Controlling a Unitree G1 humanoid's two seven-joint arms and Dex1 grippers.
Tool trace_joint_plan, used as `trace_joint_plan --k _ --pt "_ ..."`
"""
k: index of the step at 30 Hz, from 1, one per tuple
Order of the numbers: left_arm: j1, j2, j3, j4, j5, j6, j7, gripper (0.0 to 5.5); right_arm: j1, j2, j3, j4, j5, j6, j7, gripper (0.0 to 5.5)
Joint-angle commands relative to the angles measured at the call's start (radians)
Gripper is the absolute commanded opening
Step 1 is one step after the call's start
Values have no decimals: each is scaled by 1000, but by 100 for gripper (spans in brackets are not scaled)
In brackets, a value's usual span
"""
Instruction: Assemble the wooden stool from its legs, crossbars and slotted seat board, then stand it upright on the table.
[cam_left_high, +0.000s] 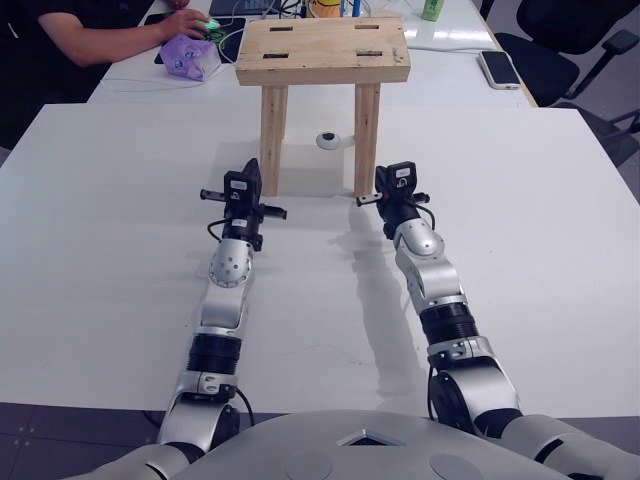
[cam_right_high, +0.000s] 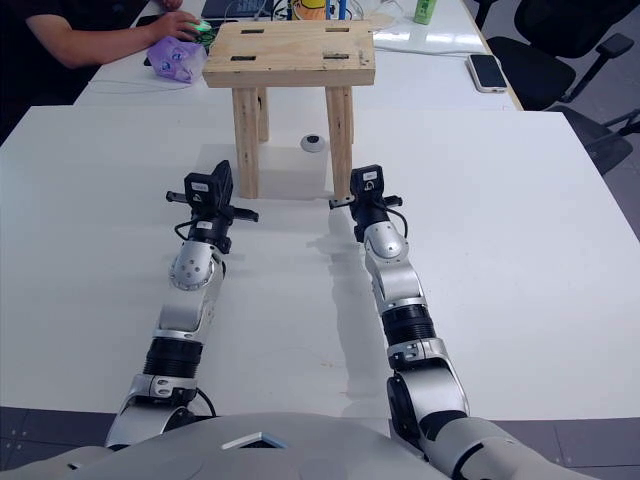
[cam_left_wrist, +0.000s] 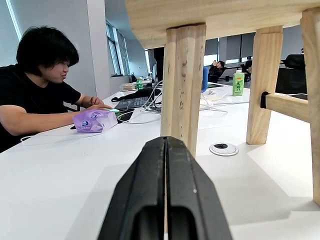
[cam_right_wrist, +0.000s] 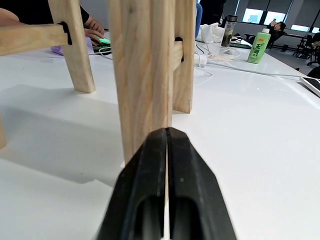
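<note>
Left claw (cam_left_wrist: 165, 150) and right claw (cam_right_wrist: 166, 135), both clenched with the fingers pressed flat together and nothing between them, rest low over the desk (cam_left_high: 520, 220) at the ends of the outstretched arms.

Desk: white, carrying the stool at its far middle.

Wooden stool (cam_left_high: 322, 50): assembled and upright, slotted seat board on top, legs on the desk. The front left leg (cam_left_high: 273, 140) stands just ahead of the left claw and slightly to its right. The front right leg (cam_left_high: 367, 140) stands directly before the right claw, so close that contact cannot be judged, and blocks that claw's way forward. A crossbar (cam_left_wrist: 290, 106) joins the legs on one side and another crossbar (cam_right_wrist: 30, 39) on the other.

Second desk beyond, abutting the first: an office chair (cam_left_high: 590, 50) stands to its right. On it lie a phone (cam_left_high: 498, 68), a purple packet (cam_left_high: 190, 55) and a green bottle (cam_left_wrist: 238, 83).

Round cable port (cam_left_high: 329, 140): set in the desk surface under the seat, between the legs.
</note>
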Motion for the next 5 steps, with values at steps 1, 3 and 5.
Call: trace_joint_plan --k 1,3,5 --pt "-32 11 8 24 0 -1 2 0 -17 6 -6 9 -5 -8 -4 2" --pt "-34 11 7 29 3 -3 4 0 -20 6 -6 13 -5 -8 -3 2" --pt "-35 10 6 31 4 -5 5 0 -21 5 -8 15 -4 -8 -2 2"
